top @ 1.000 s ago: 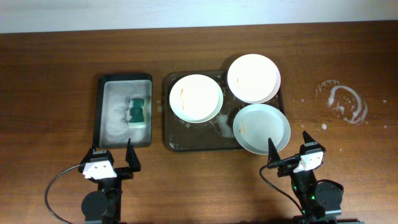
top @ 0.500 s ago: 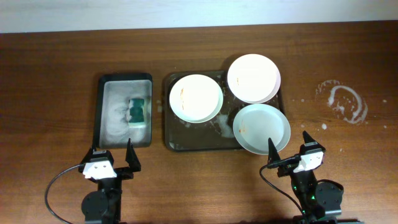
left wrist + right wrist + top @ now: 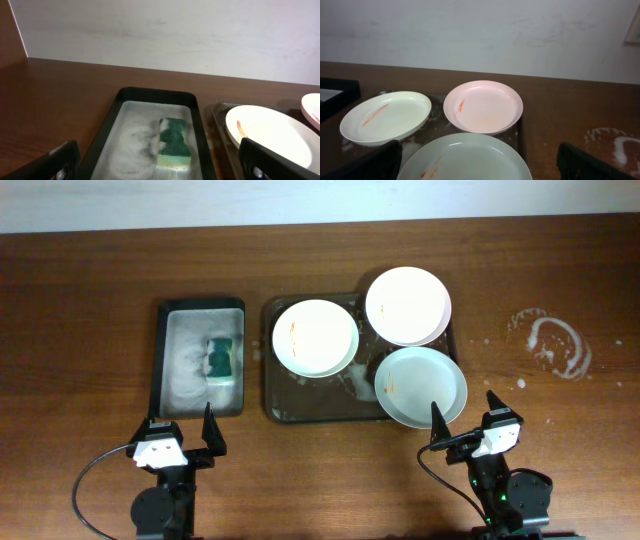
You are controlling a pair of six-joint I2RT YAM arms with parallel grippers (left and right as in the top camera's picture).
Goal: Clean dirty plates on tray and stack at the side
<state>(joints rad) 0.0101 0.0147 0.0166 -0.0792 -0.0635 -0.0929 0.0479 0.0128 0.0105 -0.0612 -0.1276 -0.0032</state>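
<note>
Lower left of the overhead view, the left gripper [image 3: 180, 422] is held level well above the bare table [image 3: 80, 330] with its fingers spread wide and nothing between them. Just above it lies the narrow black tray [image 3: 160, 360], foamy inside, with a green sponge [image 3: 221, 358] towards its right wall. Moving right to the middle, the grey tray [image 3: 300, 406] holds all three plates. The left plate [image 3: 315, 338] carries an orange streak, the upper plate [image 3: 407, 305] lies over the tray's top right corner, and the lower plate [image 3: 421, 386] is smeared near its left edge. The right gripper [image 3: 463, 416] sits lower right, fingers wide apart and holding nothing, just below the lower plate's rim. At far right there is a white foam swirl [image 3: 555, 345] on the wood.
</note>
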